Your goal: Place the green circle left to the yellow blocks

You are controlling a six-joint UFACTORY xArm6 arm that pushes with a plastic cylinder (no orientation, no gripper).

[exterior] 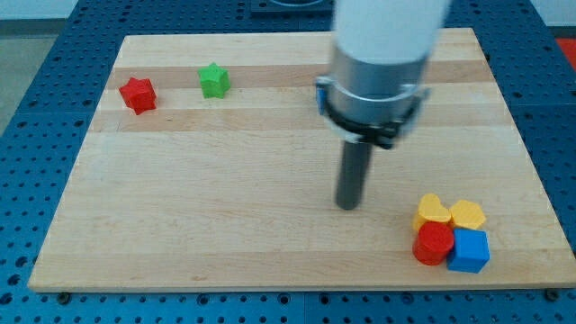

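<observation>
My tip (348, 206) rests on the wooden board (225, 198), right of centre. Two yellow blocks sit close together near the view's bottom right: a yellow heart (433, 211) and a yellow hexagon. My tip is to their left, apart from them by about a block's width. No green circle shows in this view; the arm's wide body (382, 54) hides part of the board's top. A green star (214, 80) lies at the top left.
A red circle (434, 243) and a blue block (469, 250) touch the yellow blocks from below. A red star (138, 94) lies left of the green star. A small blue piece (319, 94) peeks out at the arm's left edge.
</observation>
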